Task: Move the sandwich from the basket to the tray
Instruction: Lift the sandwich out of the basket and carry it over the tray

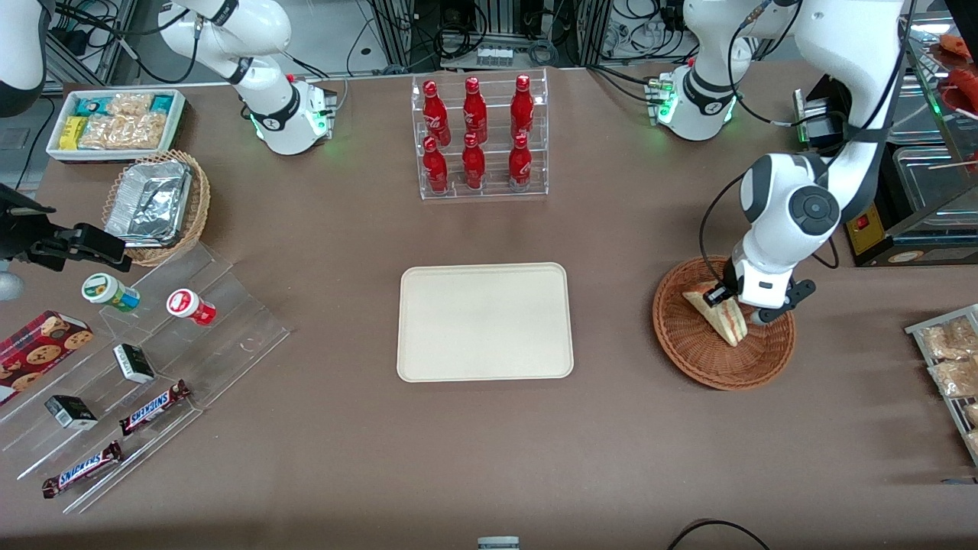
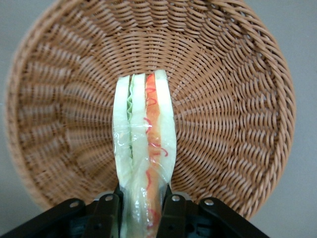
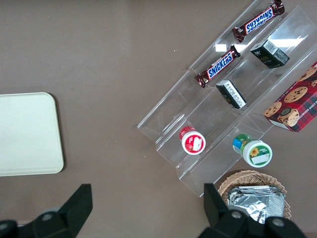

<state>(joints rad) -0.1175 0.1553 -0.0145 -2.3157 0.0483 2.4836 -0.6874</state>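
Note:
The clear-wrapped sandwich (image 1: pixel 718 313) with red and green filling lies in the reddish-brown wicker basket (image 1: pixel 688 347) toward the working arm's end of the table. My left gripper (image 1: pixel 739 307) is down in the basket, its two black fingers (image 2: pixel 105 214) pressed against both bread faces of the sandwich (image 2: pixel 144 139), shut on it. The basket's woven floor (image 2: pixel 223 114) shows all round the wedge. The cream tray (image 1: pixel 484 321) lies flat mid-table, beside the basket, with nothing on it; its corner also shows in the right wrist view (image 3: pixel 27 134).
A clear rack of red bottles (image 1: pixel 479 137) stands farther from the front camera than the tray. A clear stepped stand with snack bars and cups (image 1: pixel 137 367), a tan basket of foil containers (image 1: pixel 157 202) and a white snack bin (image 1: pixel 114 122) lie toward the parked arm's end.

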